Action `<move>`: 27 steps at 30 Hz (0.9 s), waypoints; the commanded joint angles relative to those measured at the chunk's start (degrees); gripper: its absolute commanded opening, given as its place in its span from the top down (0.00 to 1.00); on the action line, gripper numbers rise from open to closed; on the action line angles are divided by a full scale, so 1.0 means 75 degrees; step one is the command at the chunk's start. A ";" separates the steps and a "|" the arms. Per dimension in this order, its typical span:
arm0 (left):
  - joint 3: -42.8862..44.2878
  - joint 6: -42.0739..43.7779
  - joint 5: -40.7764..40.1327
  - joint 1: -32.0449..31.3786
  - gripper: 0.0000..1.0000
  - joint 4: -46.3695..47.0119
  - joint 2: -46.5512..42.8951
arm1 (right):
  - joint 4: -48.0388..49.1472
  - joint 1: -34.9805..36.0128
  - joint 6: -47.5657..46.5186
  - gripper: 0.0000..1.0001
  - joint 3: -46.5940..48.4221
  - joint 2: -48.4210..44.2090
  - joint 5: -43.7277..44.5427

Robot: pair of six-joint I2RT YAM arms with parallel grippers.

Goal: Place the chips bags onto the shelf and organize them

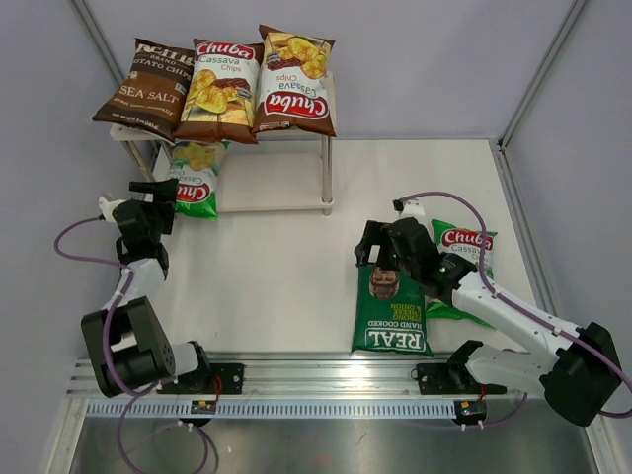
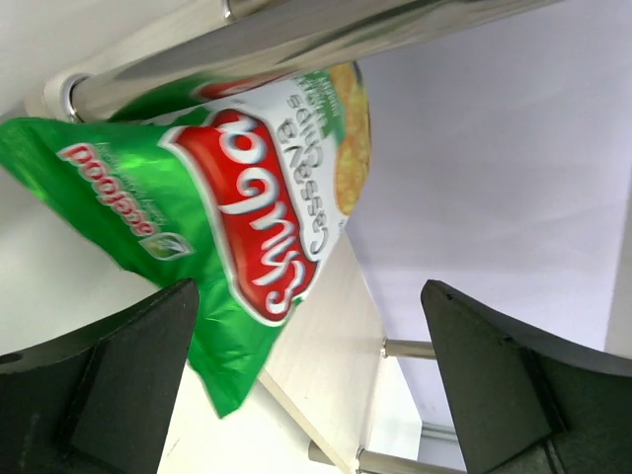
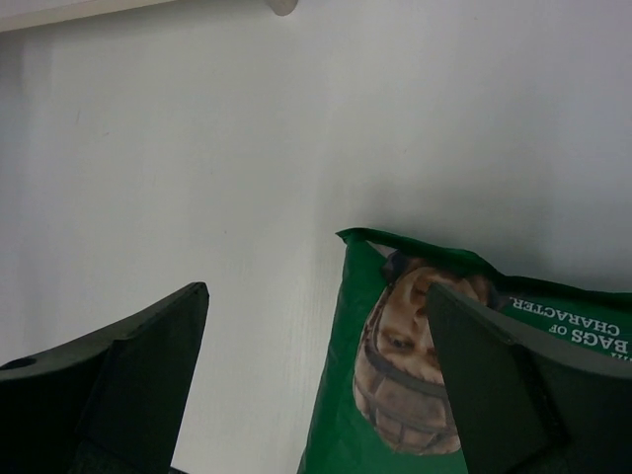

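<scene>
The shelf (image 1: 272, 180) stands at the back left. Its top board carries three chips bags: a dark brown Sea Salt bag (image 1: 146, 87) and two brown-and-white Chuba bags (image 1: 219, 89) (image 1: 294, 84). A green Chuba bag (image 1: 196, 178) (image 2: 237, 207) lies on the left end of the lower board (image 2: 336, 336). My left gripper (image 1: 156, 188) (image 2: 308, 296) is open just in front of it, holding nothing. The dark green REAL bag (image 1: 392, 316) (image 3: 395, 395) lies flat on the table. My right gripper (image 1: 373, 245) (image 3: 316, 291) hangs open over its far end. Another green Chuba bag (image 1: 464, 255) lies partly under the right arm.
A silver shelf leg (image 2: 296, 39) crosses close above the left gripper. Another leg (image 1: 326, 183) stands at the shelf's front right corner. Grey walls enclose the table on the left, back and right. A metal rail (image 1: 296, 380) runs along the near edge.
</scene>
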 commanded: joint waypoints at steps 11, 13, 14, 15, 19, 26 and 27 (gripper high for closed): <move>0.0534 0.1437 0.1051 -0.0128 0.01 -0.3442 -0.2796 | -0.1573 -0.1515 0.0056 0.01 0.0616 -0.0024 0.0483; 0.0721 0.1950 0.1591 -0.0314 0.01 -0.4087 -0.3125 | -0.1621 -0.1586 0.0231 0.01 0.0487 -0.0200 0.0484; 0.0757 0.2163 0.1708 -0.0432 0.01 -0.4286 -0.3289 | -0.1667 -0.1633 0.0325 0.01 0.0405 -0.0258 0.0577; 0.0873 0.2362 0.1756 -0.0584 0.01 -0.4810 -0.3604 | -0.1714 -0.1703 0.0454 0.00 0.0242 -0.0433 0.0717; 0.0793 0.3113 0.1616 -0.1764 0.01 -0.5717 -0.4438 | -0.1506 -0.2218 0.0656 0.00 -0.0228 -0.1090 0.0581; 0.0488 0.3840 0.1593 -0.3853 0.01 -0.7110 -0.5236 | -0.2463 -0.2735 0.0607 0.00 -0.0157 -0.1138 -0.0395; 0.0441 0.3922 0.1557 -0.3971 0.01 -0.7449 -0.5364 | -0.2499 -0.2723 0.0712 0.01 -0.0239 -0.1184 -0.0395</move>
